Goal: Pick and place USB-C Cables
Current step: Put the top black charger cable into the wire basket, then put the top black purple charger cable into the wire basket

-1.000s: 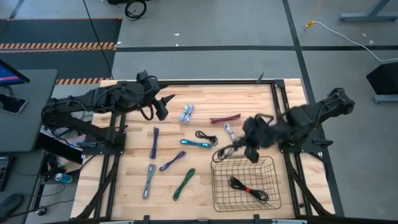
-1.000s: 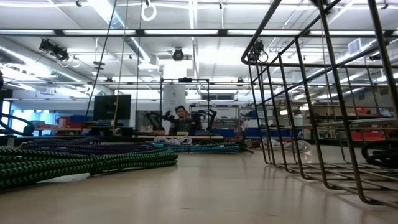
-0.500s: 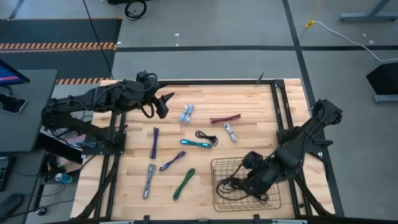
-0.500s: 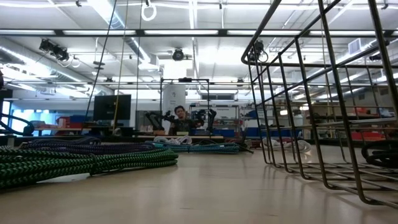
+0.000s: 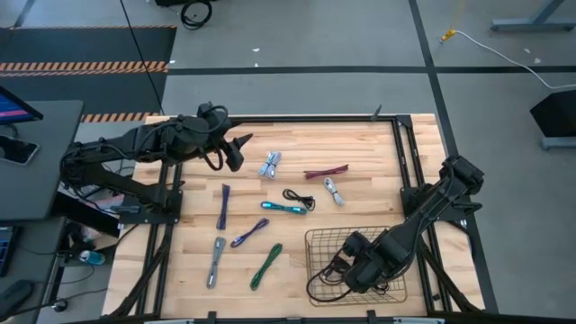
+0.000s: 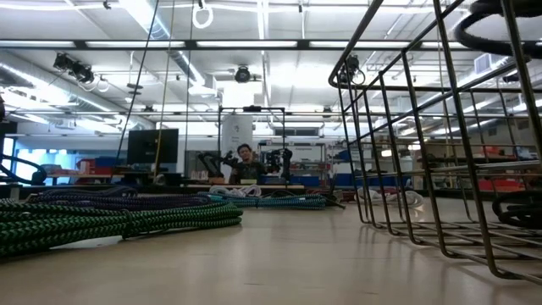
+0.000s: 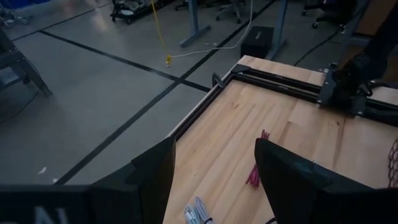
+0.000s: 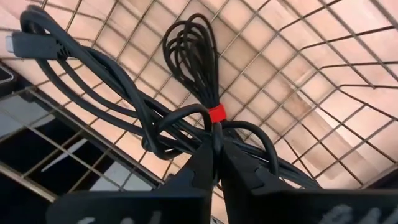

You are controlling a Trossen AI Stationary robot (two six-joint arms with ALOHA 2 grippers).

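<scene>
**Right gripper in the basket with a black cable**

The right gripper [image 5: 353, 270] is down inside the wire basket [image 5: 315, 241] at the table's [image 5: 360, 153] near right, its fingers [image 8: 208, 165] pinched together on a black cable [image 8: 93, 68] (a second black bundle with a red tie [image 8: 214, 114] lies under it). The left gripper [image 5: 236, 148] hovers over the far left, fingers spread and empty. Nine more cables lie loose on the table, among them a green one [image 5: 265, 266] and a dark red one [image 5: 325, 171].

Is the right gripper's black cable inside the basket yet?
Yes: the right gripper is down in the basket, fingers shut on a black cable above the mesh floor.
</scene>
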